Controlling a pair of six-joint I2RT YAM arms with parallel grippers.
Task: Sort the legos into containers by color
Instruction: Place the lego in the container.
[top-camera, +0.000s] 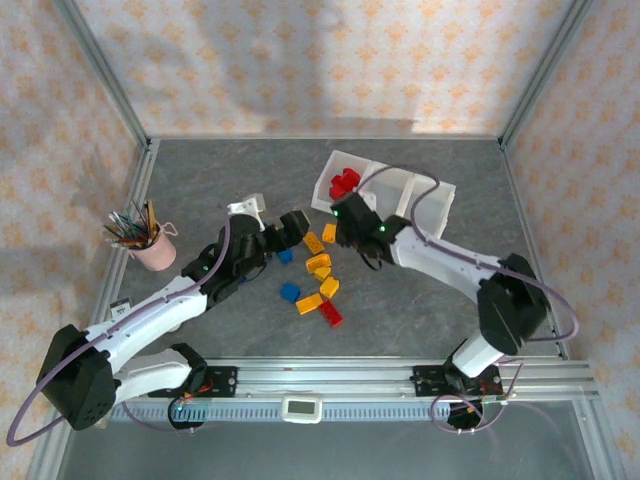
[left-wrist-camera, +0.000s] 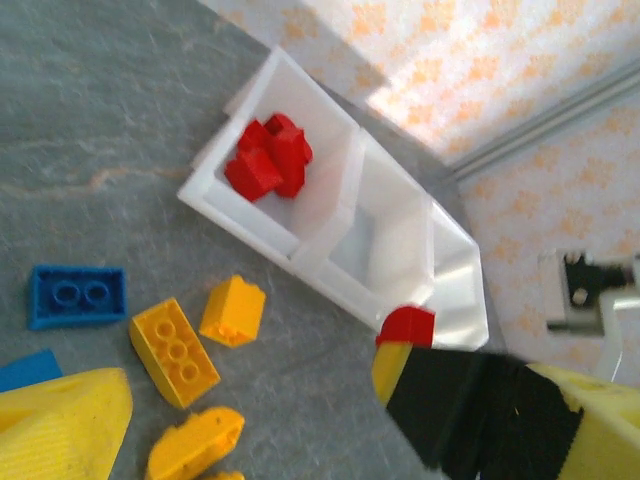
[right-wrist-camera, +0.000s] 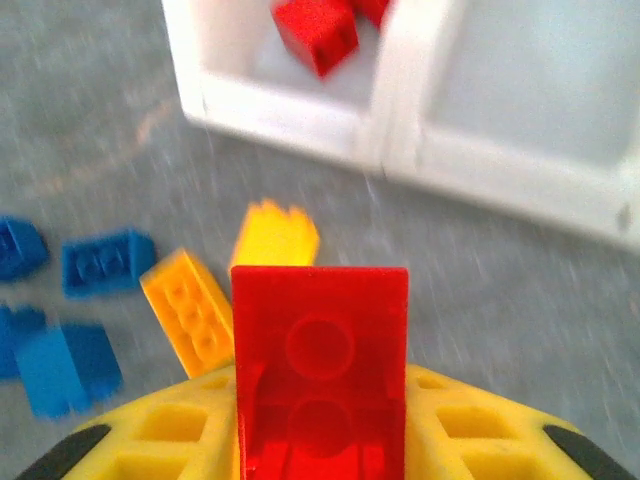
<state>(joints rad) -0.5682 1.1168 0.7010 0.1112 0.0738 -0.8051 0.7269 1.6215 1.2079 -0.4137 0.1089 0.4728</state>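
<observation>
Beside the tray (right-wrist-camera: 300, 115): right hand (right-wrist-camera: 320, 445) clenched on a red brick (right-wrist-camera: 320, 340), likely bound for the red compartment (right-wrist-camera: 215, 60).
Left hand (top-camera: 293, 225): released, empty, over loose bricks (top-camera: 318, 268).

We read the red lego (right-wrist-camera: 320, 370) as hard, smooth plastic with a mild gloss, and the yellow fingers (right-wrist-camera: 480, 430) as matt plastic moulded in a waffle grid. The tray (left-wrist-camera: 240, 222) is white, faintly translucent plastic, smooth and satiny. The table (top-camera: 200, 170) looks matt, grey and stone-veined; the rail (top-camera: 350, 375) along its near edge is bare brushed metal
</observation>
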